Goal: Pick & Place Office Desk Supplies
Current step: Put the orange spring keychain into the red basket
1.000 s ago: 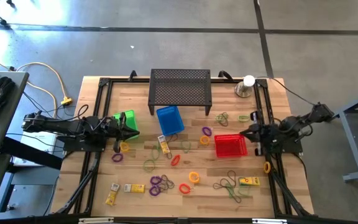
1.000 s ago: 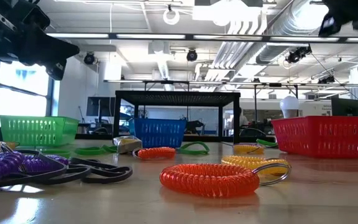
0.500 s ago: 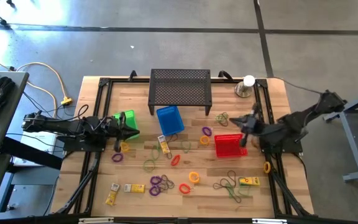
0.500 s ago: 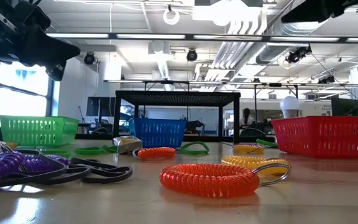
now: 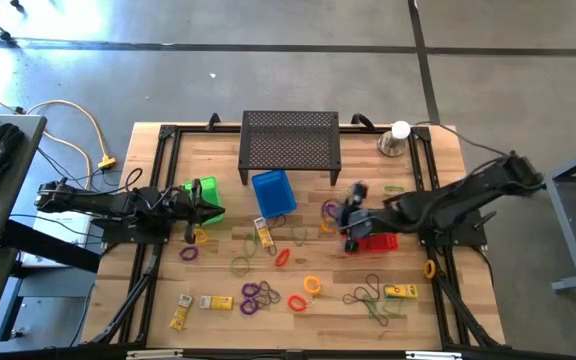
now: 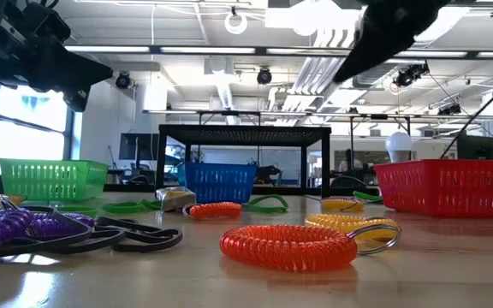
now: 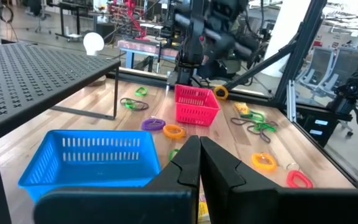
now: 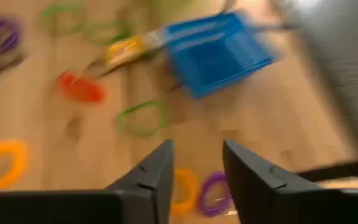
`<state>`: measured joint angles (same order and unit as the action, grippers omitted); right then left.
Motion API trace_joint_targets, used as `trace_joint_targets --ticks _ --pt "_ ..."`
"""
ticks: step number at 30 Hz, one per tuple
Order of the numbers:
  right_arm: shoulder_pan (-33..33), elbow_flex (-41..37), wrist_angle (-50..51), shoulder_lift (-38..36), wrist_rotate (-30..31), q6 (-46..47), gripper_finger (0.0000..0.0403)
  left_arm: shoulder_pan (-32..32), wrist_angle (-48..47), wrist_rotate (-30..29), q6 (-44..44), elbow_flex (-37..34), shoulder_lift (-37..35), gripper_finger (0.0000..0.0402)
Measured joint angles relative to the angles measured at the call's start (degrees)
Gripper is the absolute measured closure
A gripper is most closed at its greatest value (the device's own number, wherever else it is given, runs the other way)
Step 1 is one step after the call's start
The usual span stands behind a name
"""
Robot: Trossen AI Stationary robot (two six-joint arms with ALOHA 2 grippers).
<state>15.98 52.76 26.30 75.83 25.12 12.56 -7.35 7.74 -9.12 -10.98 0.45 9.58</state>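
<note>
We judge the sorting barely begun: the supplies are nearly all loose on the tabletop (image 5: 438, 305). Along the lower edge of the high view lie yellow packets (image 5: 215, 302), a purple coil cluster (image 5: 258, 295), orange coils (image 5: 305, 293), dark green bands (image 5: 371, 296) and another yellow packet (image 5: 400, 291). Toward mid-frame sit a green loop (image 5: 240, 265), a red coil (image 5: 282, 257) and a purple ring (image 5: 188, 253).

Farther up, the three baskets. The red basket (image 5: 378, 238), right of centre, is partly covered by the right arm; in the left wrist view it shows nothing we can make out inside. The blue basket (image 5: 273, 192), centre, looks empty there too. The green basket (image 5: 206, 198), at left, is too hidden to judge.

The right hand (image 5: 351, 212) hangs left of the red basket, above a purple coil (image 5: 330, 210) and an orange one, fingers parted and holding nothing. The left hand (image 5: 197, 203) waits by the green basket, fingers pressed together, empty.

Almost everything is left to pick up.
</note>
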Motion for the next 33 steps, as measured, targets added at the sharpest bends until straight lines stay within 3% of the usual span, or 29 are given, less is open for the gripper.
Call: trace_joint_targets --ticks 3,5,12,16,26,33 --pt "-1.41 0.99 0.62 5.15 -10.66 -0.37 0.0242 0.00 0.01 0.01 0.10 0.00 0.00 0.0401" --pt "-2.61 1.08 0.49 8.20 -13.94 0.78 0.0235 0.00 -0.01 0.01 0.08 0.00 0.00 0.0401" --pt "-5.34 1.08 -0.99 16.21 -11.97 -1.62 0.0242 0.00 -0.01 0.04 0.08 0.00 0.00 0.0401" --pt "-6.05 1.08 -1.01 19.65 -13.72 -0.51 0.0244 0.00 -0.01 0.04 0.08 0.00 0.00 0.0401" --pt "-7.58 1.08 -3.01 23.15 -9.21 -1.54 0.0245 -0.02 -0.01 0.06 0.08 0.00 0.00 0.0401" --pt "-9.90 1.08 -2.95 23.15 -17.52 0.60 0.0245 -0.02 -0.01 0.06 0.06 0.00 0.00 0.0401"
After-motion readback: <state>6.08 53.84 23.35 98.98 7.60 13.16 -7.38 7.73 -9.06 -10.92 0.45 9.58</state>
